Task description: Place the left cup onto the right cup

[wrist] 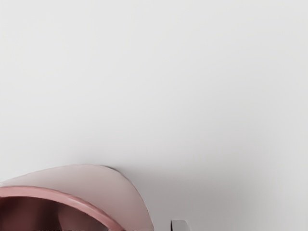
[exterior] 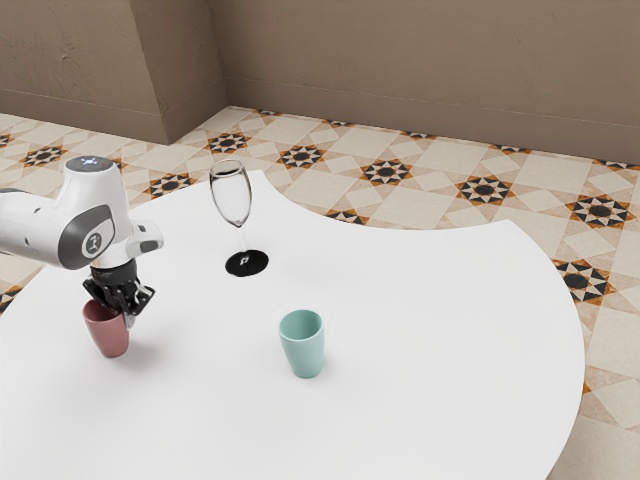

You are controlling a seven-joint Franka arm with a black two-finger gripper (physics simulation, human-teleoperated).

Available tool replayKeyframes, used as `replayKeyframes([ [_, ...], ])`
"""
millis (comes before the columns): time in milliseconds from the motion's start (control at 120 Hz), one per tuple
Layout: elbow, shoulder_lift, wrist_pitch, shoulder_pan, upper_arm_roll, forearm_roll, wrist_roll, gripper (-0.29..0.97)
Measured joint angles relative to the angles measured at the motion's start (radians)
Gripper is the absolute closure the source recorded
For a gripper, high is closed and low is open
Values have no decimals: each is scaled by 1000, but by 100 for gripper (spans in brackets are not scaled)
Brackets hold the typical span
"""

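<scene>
The pincer (exterior: 120, 303) sits at the rim of the pink cup (exterior: 106, 332), probably to take it by its wall; whether it pinches yet I cannot tell; the cup stands upright on the worktop (exterior: 420, 380), well apart from the teal cup (exterior: 301, 343), its target.

The tool (exterior: 118, 304) covers part of the pink cup (exterior: 106, 336), which the wrist view's edge cuts off.

White arm (exterior: 40, 225) comes in from the exterior view's left, its last link roughly level. The wrist (exterior: 112, 262) bends down. Black gripper (exterior: 117, 312) hangs below it, pointing straight down, at the exterior view's lower left.
</scene>
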State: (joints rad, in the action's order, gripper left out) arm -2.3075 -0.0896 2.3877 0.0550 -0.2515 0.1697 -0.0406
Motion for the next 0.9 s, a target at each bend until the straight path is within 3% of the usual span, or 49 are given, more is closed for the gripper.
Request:
replayKeyframes([
  [392, 4, 14, -39, 2, -11, 10, -3, 77],
  [625, 12, 76, -85, 0, -5, 25, -9, 78],
  [900, 113, 124, -184, 115, 152, 24, -37, 78],
])
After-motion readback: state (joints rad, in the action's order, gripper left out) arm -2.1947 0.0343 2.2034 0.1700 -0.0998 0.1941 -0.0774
